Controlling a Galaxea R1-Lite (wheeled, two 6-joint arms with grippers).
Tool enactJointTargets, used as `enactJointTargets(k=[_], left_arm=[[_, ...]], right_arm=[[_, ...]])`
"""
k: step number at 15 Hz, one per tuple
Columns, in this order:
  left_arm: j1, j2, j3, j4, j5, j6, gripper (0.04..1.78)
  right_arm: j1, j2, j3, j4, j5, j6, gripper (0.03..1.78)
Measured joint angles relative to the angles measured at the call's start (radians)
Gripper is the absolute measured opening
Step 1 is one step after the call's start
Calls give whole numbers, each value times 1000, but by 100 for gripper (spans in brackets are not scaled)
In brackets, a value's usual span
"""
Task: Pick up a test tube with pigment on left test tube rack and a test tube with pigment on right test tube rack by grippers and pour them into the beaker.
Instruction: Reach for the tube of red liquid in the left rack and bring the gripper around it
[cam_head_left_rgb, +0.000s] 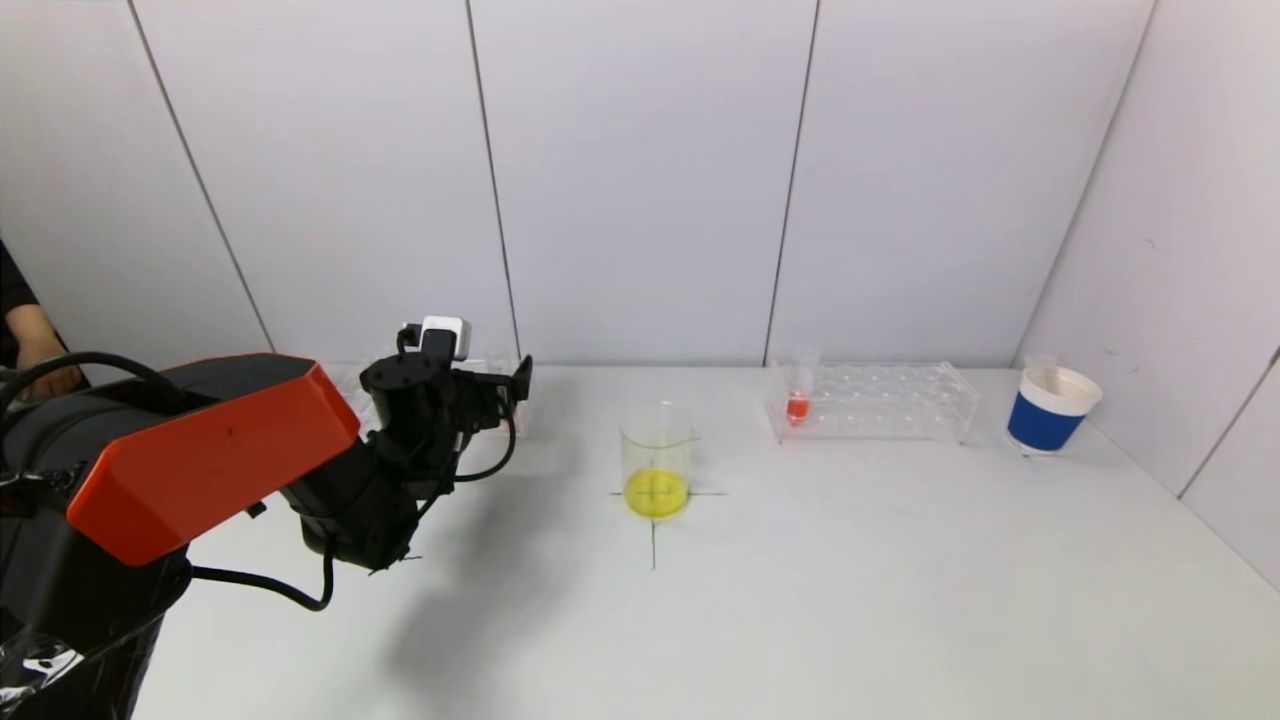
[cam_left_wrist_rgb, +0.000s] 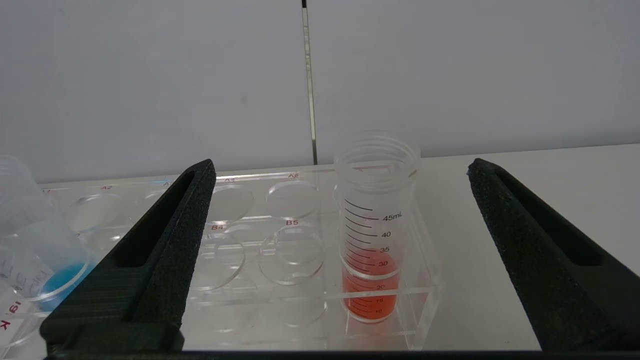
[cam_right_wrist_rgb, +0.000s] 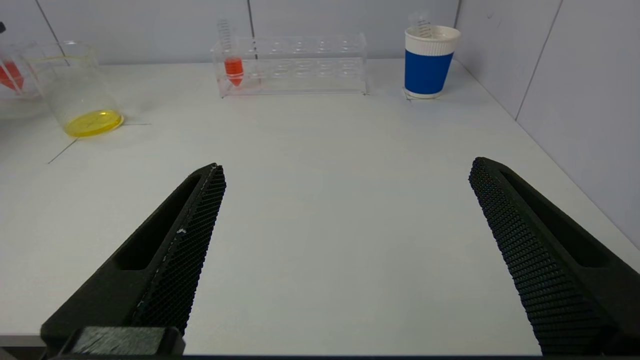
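Left wrist view, left gripper (cam_left_wrist_rgb: 340, 260) fingers spread before red-pigment test tube (cam_left_wrist_rgb: 372, 250) in left rack (cam_left_wrist_rgb: 250, 280), right gripper (cam_right_wrist_rgb: 345, 260) spread wide over bare table (cam_right_wrist_rgb: 325, 175).

This is a laboratory bench set up inside plain white partition walls (cam_head_left_rgb: 640, 180). On the white table (cam_head_left_rgb: 850, 600) a glass beaker (cam_head_left_rgb: 656, 460) with yellow liquid stands on a drawn cross (a placement mark). To the beaker's right lies a clear acrylic tube rack (cam_head_left_rgb: 880, 402) holding a graduated tube of red pigment (cam_head_left_rgb: 798, 398); beyond it, a blue paper cup (cam_head_left_rgb: 1050, 410).
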Motion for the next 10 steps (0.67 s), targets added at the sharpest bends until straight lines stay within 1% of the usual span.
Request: enactJointTargets(k=[10], left_arm=[[-35,16,4,-3,6,3,176]], right_arm=[[0,0,0,0,0,0,177]])
